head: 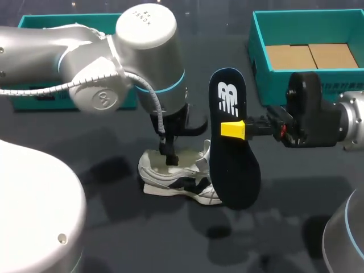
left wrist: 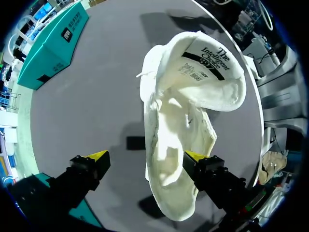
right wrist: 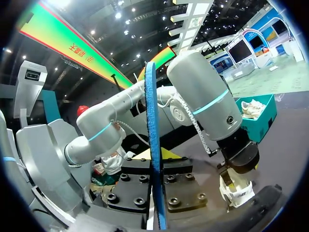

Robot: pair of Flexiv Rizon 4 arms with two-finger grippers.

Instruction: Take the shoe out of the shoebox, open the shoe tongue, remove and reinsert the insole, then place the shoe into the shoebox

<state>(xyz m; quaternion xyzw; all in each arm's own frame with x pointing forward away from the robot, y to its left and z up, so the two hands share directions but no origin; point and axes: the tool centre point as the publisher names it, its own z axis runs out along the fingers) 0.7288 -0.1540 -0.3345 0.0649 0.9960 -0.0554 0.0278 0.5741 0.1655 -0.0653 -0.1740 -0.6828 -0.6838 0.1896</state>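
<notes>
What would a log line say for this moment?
insole: out of shoe | right gripper: shut on insole | left gripper: open, over shoe

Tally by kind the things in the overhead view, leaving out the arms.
Shoe: 1
Insole: 1
Teal box: 2, one at the view's left, one at its right
Total: 4

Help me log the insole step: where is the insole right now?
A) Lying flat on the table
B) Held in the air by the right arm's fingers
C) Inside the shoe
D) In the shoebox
B: the dark insole is clamped between the right arm's fingers, held up on edge beside the white shoe rather than lying in it.
</notes>
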